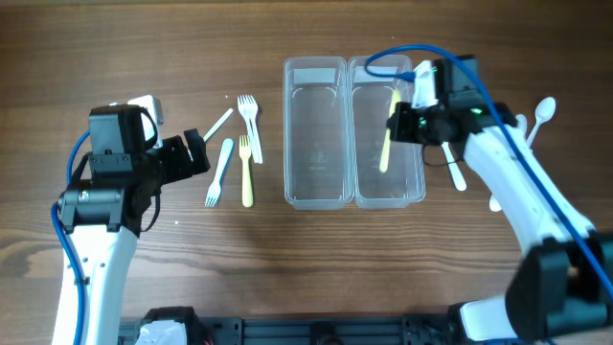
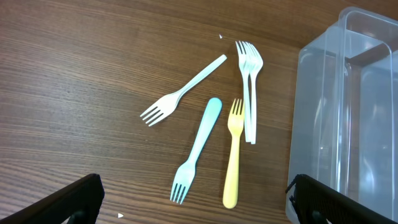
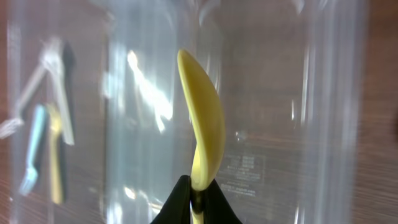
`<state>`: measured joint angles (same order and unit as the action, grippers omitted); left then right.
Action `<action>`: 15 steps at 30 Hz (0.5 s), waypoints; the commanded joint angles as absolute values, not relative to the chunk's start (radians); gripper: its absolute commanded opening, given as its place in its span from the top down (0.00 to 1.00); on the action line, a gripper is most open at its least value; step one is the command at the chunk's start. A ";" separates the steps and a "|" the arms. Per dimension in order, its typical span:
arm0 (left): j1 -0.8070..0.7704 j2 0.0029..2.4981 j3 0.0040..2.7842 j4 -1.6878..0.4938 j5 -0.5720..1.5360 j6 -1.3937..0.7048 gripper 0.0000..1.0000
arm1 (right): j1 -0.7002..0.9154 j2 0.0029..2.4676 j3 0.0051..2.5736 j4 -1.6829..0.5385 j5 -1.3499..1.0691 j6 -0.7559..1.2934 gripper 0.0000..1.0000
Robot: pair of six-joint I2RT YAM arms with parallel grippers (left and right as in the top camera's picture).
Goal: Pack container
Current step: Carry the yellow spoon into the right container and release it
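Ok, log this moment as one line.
right gripper: shut on yellow spoon, over right container | left gripper: open, above forks

Left tool (image 2: 196, 186): my left wrist view cuts it off at the bottom edge. I get only two dark finger ends in the corners, spread wide.
Nearer clear plastic bin (image 2: 348, 112): runs off the right edge of that view.
Pale yellow plastic spoon (image 3: 205, 124): the handle disappears between the pinching fingers of the right tool (image 3: 198, 208) and then leaves the frame.
Coloured plastic forks (image 3: 55, 155): seen through the bin walls, they are smeared streaks on the brown wooden counter (image 1: 287, 268). I can't read the tines.
White plastic cutlery (image 1: 456, 174): partly under the right arm (image 1: 517, 192) overhead. I can't tell the count or kinds.
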<state>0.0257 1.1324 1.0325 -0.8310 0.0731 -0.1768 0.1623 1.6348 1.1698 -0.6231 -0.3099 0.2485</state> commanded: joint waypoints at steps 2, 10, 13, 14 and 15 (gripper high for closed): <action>0.032 1.134 1.049 -0.832 0.070 -0.161 0.00 | 0.174 1.653 1.184 -0.611 -0.348 0.237 0.77; 0.032 1.134 1.049 -0.837 0.070 -0.160 0.00 | 0.083 1.368 1.207 -0.669 -0.054 0.240 0.53; 0.032 1.134 1.049 -0.837 0.070 -0.161 0.00 | -0.029 1.287 1.207 -0.705 0.036 0.257 0.49; 0.032 1.134 1.049 -0.836 0.070 -0.160 0.00 | -0.079 1.275 1.207 -0.723 0.056 0.272 0.49; 0.032 1.134 1.049 -0.835 0.070 -0.161 0.00 | -0.163 1.274 1.202 -0.739 0.076 0.285 0.49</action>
<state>0.0257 1.1328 1.0325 -0.8371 0.0731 -0.1768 -0.0212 1.2961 1.1892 -0.7071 -0.0738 0.2436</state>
